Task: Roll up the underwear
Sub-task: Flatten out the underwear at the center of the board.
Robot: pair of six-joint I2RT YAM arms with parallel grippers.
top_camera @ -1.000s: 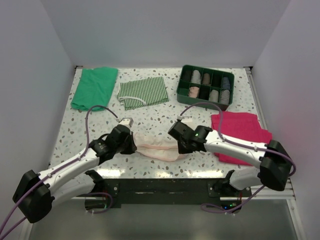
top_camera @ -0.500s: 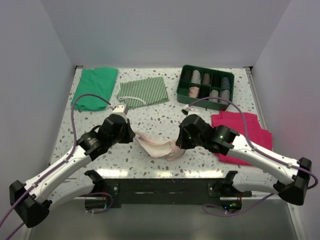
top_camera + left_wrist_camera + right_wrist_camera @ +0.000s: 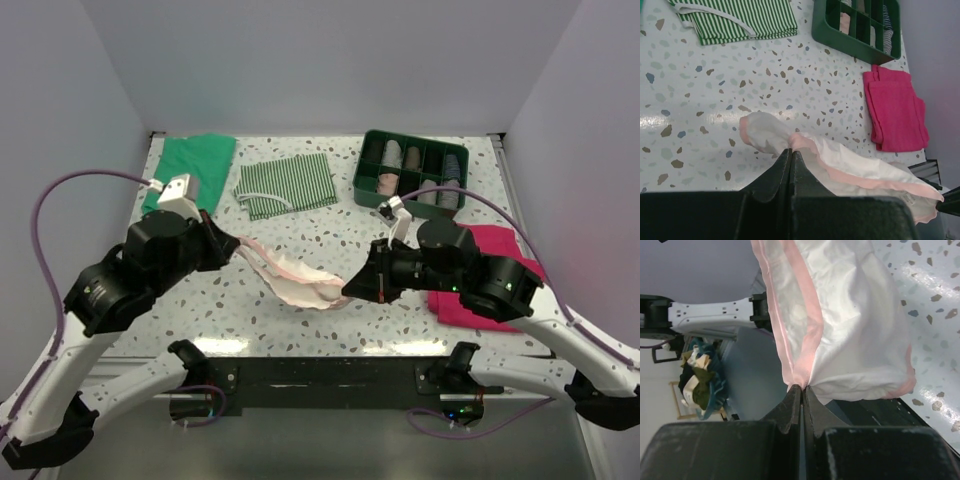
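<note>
The underwear [image 3: 300, 280] is a thin pale pink garment with darker pink edging, hanging stretched between both grippers above the table. My left gripper [image 3: 232, 247] is shut on its left end; in the left wrist view the cloth [image 3: 855, 165] bunches at the closed tips [image 3: 791, 151]. My right gripper [image 3: 352, 288] is shut on the right end. In the right wrist view the fabric [image 3: 840, 320] fans out from the pinched tips [image 3: 802, 387]. The middle of the garment sags toward the tabletop.
A green compartment box [image 3: 410, 172] with rolled items stands at the back right. A magenta cloth [image 3: 490, 270] lies at the right, a green-and-white striped cloth [image 3: 285, 184] at the back centre, a green cloth [image 3: 190, 172] at the back left.
Both arms have risen and spread apart, lifting the underwear off the table. It now hangs stretched between them instead of lying flat.
</note>
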